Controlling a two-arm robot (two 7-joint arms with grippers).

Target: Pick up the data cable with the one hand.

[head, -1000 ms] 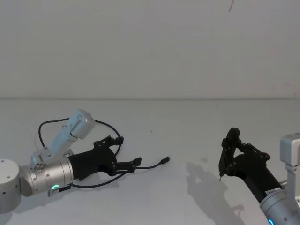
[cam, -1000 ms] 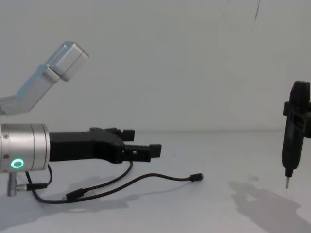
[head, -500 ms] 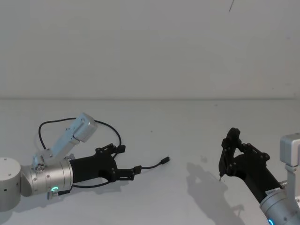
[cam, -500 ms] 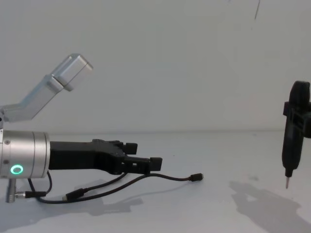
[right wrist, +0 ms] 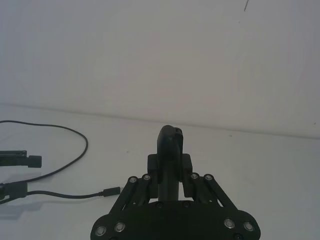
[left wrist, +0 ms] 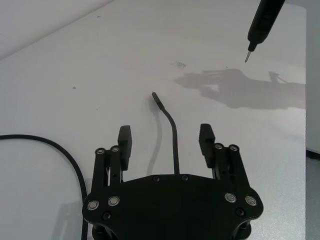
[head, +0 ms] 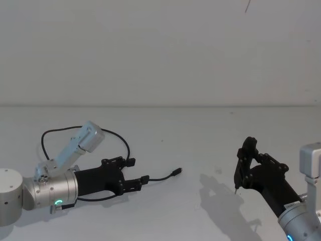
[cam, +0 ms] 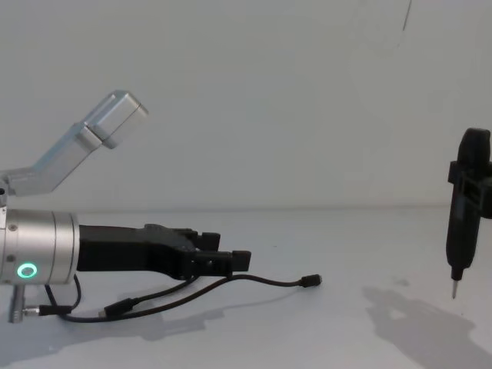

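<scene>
Now: left end effector (left wrist: 166,137) wide open, low, straddling the data cable (left wrist: 172,127) lying on the bench (head: 200,135) | right end effector (right wrist: 170,170) parked right, clamping a black pointed tool (cam: 461,231) | risk: closing too high, thin cord slips out underneath.
</scene>
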